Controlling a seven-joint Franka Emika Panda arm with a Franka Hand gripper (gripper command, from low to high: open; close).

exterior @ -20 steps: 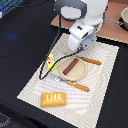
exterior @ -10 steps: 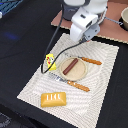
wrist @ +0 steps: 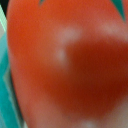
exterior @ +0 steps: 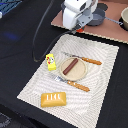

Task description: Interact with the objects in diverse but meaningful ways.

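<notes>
A blurred red tomato (wrist: pixel 70 60) fills the wrist view, its left edge in view. In the exterior view the gripper's fingers are hidden behind the arm's white housing (exterior: pixel 79 12).

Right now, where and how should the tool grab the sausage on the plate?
Grip the sausage at its middle, across its narrow width, coming straight down from above. It lies flat and diagonal on the plate, nothing touching its sides, so the tool's fingers likely fit either side.

Dark table with a pale striped mat

A black table (exterior: pixel 20 45) fills the exterior view, carrying a cream, finely striped placemat (exterior: pixel 100 85) laid at a slant. Beyond it, toward the top of the view, lies a reddish-brown board (exterior: pixel 112 30). Light is even and soft.
</notes>
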